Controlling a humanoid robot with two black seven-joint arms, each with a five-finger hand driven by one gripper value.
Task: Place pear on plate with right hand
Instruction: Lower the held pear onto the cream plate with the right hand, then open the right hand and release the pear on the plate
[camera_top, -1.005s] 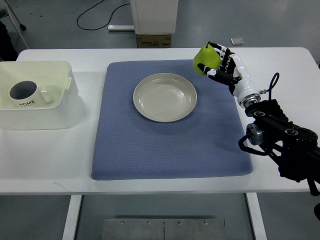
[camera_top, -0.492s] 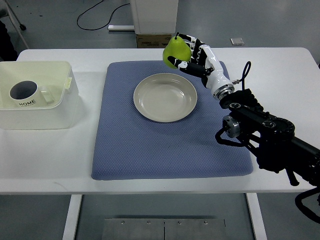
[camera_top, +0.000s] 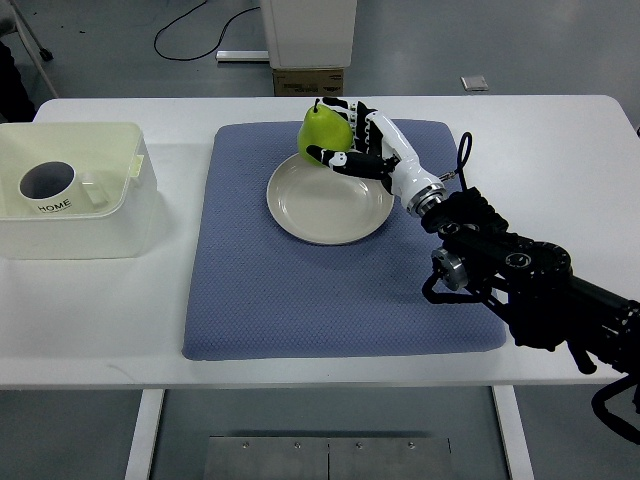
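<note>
Right hand (camera_top: 350, 135) clamped around a green pear (camera_top: 323, 130), black-tipped fingers (camera_top: 335, 159) curled across its lower side, thumb side showing beyond the fruit, by the stem. Pear upright, stem pointing up and away, overlapping the far rim of a beige plate (camera_top: 330, 195) in this view; cannot tell whether touching the plate or held above it. White forearm running down and to the right from the hand, then black arm links and cabling across the near right part of the worktop (camera_top: 560, 150), leaving by the right edge.

Plate resting on a blue-grey textured mat (camera_top: 340, 290), toward the mat's far half, roughly centred left to right. Plate bare inside. Mat spread flat over the middle of the white worktop.

Far left on the worktop, well apart from the mat: a translucent plastic storage box (camera_top: 75, 190) with pale yellow-green clips, holding a white mug (camera_top: 48, 185) printed with "HOME" and seen from above, dark inside.

Beyond the far edge of the worktop, on a grey floor: a white pedestal or cabinet base (camera_top: 308, 30), a brown cardboard box (camera_top: 308, 82) just in front of it, a black cable (camera_top: 200, 25) looping to the left, and a small flat square object (camera_top: 474, 83) to the right. Below the near edge, a metal floor plate (camera_top: 328, 458) between white table legs.
</note>
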